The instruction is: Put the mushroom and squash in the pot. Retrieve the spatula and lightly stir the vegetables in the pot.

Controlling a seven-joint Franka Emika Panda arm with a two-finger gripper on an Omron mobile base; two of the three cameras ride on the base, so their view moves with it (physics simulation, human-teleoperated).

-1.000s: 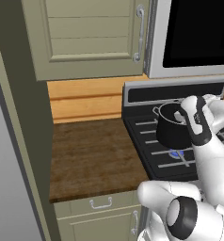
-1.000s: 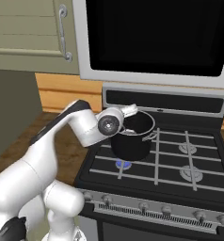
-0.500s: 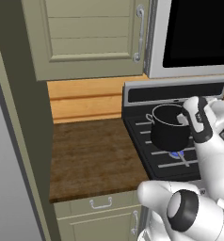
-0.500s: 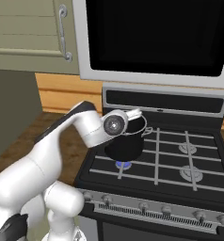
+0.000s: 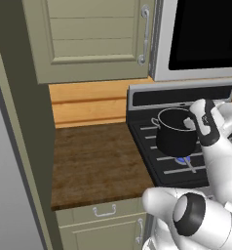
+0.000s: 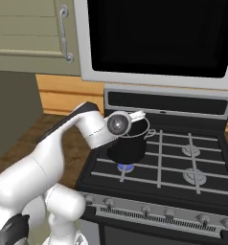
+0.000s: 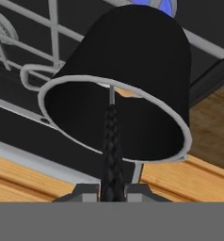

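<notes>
A kitchen: gas stove (image 6: 183, 162), microwave (image 6: 159, 38), wood counter (image 5: 93, 166), cabinets (image 5: 88, 39).

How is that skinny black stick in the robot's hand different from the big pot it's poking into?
The spatula is thin with a braided-looking black handle; the pot is wide and round. The spatula is held in the gripper, reaching down into the pot; the pot stands by itself on the stove over a blue flame. Both are black with metal parts.
</notes>
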